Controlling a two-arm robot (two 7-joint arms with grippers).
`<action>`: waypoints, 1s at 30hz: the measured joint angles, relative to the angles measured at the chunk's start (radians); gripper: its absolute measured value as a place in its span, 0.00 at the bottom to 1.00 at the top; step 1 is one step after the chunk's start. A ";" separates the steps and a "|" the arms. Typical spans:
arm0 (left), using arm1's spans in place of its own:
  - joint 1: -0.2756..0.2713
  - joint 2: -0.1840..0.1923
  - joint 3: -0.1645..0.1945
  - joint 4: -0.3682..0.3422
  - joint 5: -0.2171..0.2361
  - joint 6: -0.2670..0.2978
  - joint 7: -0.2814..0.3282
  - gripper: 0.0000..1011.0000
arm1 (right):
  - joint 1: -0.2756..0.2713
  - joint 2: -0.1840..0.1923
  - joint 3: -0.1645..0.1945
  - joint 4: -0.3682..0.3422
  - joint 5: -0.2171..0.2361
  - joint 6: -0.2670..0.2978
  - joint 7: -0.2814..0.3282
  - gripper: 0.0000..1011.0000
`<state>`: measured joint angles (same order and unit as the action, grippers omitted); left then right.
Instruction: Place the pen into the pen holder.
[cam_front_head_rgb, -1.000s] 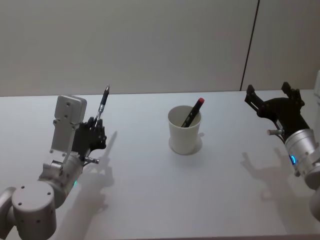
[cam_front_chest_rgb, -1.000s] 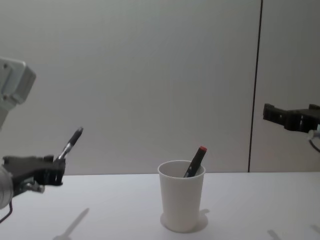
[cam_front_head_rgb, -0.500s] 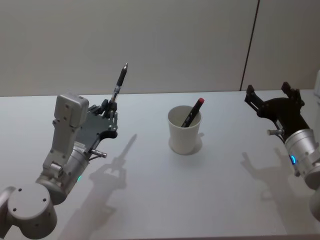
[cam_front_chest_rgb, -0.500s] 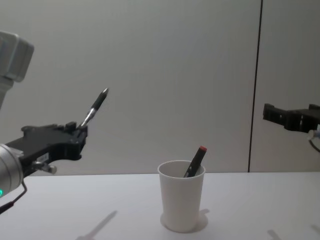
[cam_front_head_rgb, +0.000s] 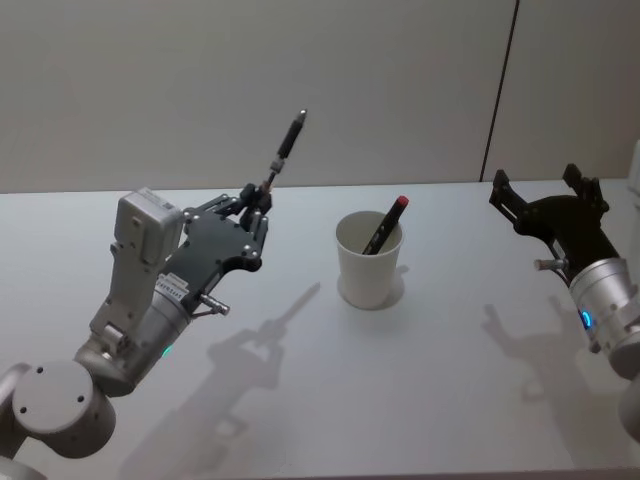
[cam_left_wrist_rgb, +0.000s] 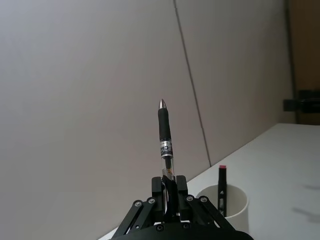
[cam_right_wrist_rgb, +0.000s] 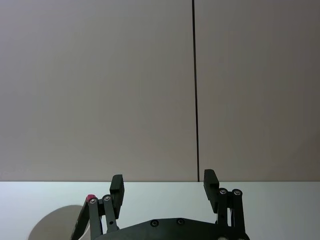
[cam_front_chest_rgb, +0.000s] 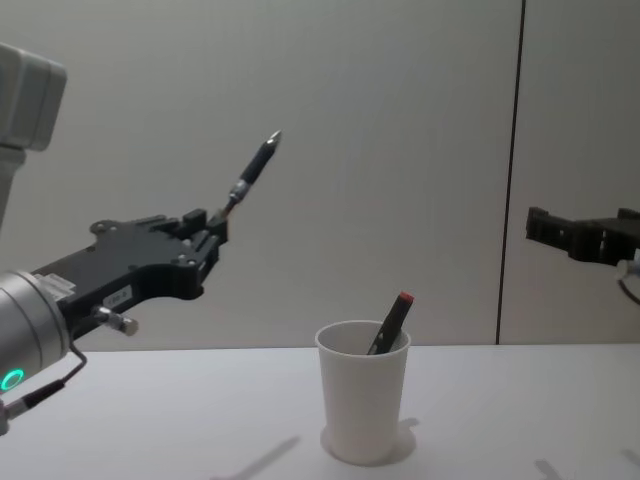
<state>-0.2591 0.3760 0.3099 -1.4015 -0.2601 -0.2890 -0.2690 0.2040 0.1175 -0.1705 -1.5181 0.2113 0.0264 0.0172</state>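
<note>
Here we log the left end effector (cam_front_head_rgb: 258, 197) raised above the tabletop (cam_front_head_rgb: 430, 390), at roughly 9 o'clock from the pen holder (cam_front_head_rgb: 368, 268) in the head view, clenched on the lower end of the pen (cam_front_head_rgb: 284, 150), whose tip slants toward 1 o'clock. The pen holder stands upright mid-tabletop with a red-capped marker (cam_front_head_rgb: 386, 224) leaning inside. We note the right end effector (cam_front_head_rgb: 537, 190) at 3 o'clock, well apart, released with fingers spread.

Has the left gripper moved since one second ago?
Yes. In the chest view the left gripper, shut on the pen, has risen and come nearer the unmoved pen holder; the right gripper stays parked at the right.
</note>
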 joint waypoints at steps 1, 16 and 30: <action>-0.005 -0.002 0.000 0.008 -0.002 -0.009 -0.014 0.17 | 0.000 0.000 0.000 0.000 0.000 0.000 0.000 0.99; -0.104 -0.039 0.005 0.182 -0.071 -0.198 -0.318 0.17 | 0.000 0.000 0.000 0.000 0.000 0.000 0.000 0.99; -0.205 -0.085 0.016 0.369 -0.167 -0.351 -0.581 0.17 | -0.004 0.006 0.002 -0.003 0.012 -0.008 0.042 0.99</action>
<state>-0.4645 0.2907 0.3258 -1.0323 -0.4267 -0.6404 -0.8500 0.1997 0.1233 -0.1688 -1.5214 0.2228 0.0188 0.0597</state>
